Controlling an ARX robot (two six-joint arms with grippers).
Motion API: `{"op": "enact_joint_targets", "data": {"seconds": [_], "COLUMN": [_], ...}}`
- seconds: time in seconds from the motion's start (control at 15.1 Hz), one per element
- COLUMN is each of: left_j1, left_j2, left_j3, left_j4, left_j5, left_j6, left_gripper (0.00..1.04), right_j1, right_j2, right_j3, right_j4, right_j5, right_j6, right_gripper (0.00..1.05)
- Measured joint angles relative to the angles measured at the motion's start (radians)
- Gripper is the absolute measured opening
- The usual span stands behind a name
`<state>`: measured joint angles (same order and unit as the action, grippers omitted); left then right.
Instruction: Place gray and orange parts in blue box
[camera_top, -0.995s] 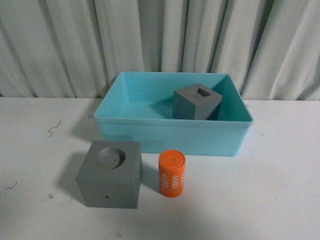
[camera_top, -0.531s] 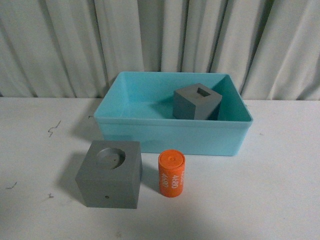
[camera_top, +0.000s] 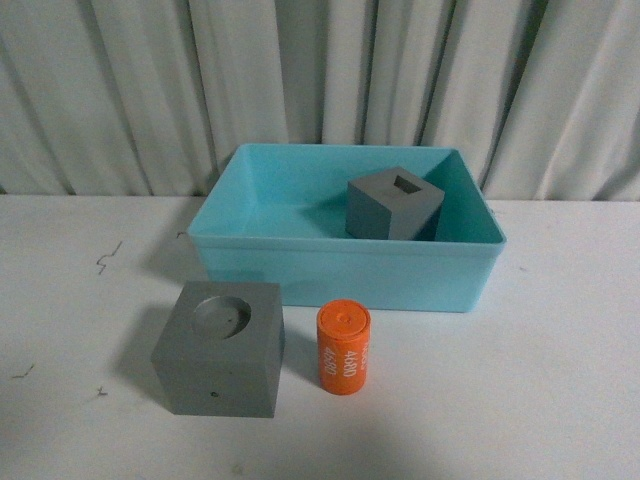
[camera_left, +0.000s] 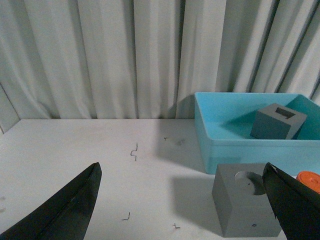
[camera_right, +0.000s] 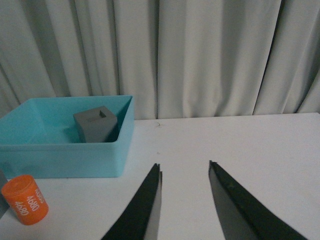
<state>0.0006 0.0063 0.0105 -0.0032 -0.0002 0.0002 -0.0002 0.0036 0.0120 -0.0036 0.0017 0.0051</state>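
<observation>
Front view: one gray cube (camera_top: 393, 206) inside blue box (camera_top: 340, 275).

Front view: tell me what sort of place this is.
Probably a staged robot test setup rather than a home or factory: a white table, a plain pleated curtain closing off the background, and only simple props, a gray cube and an orange cylinder near a blue box.
</observation>
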Motion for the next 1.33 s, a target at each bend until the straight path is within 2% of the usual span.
{"op": "enact_joint_targets", "data": {"seconds": [0.4, 0.46, 0.53, 0.6, 0.66, 1.06, 1.33], "left_j1": [0.0, 0.0, 0.007, 0.035, 0.026, -0.204, -0.254], "left_j2": [0.0, 0.0, 0.017, 0.231, 0.469, 1.16, 1.473], "left_j3": [0.0, 0.0, 0.019, 0.154, 0.265, 0.513, 0.597], "left_j4": [0.0, 0.0, -0.072, -0.341, -0.414, 0.07, 0.257], "left_j5": [0.0, 0.0, 0.018, 0.113, 0.127, 0.046, 0.018], "left_j6": [0.0, 0.0, -0.018, -0.095, -0.182, -0.204, -0.096], "left_gripper": [0.98, 0.98, 0.98, 0.98, 0.98, 0.98, 0.98], "right_j1": [0.0, 0.0, 0.0, 0.0, 0.0, 0.0, 0.0], "right_j2": [0.0, 0.0, 0.0, 0.0, 0.0, 0.0, 0.0], "right_j3": [0.0, 0.0, 0.0, 0.0, 0.0, 0.0, 0.0], "right_j4": [0.0, 0.0, 0.0, 0.001, 0.0, 0.0, 0.0], "right_j5": [0.0, 0.0, 0.0, 0.0, -0.002, -0.002, -0.002], "right_j6": [0.0, 0.0, 0.0, 0.0, 0.0, 0.0, 0.0], "right_gripper": [0.99, 0.98, 0.98, 0.98, 0.98, 0.98, 0.98]}}
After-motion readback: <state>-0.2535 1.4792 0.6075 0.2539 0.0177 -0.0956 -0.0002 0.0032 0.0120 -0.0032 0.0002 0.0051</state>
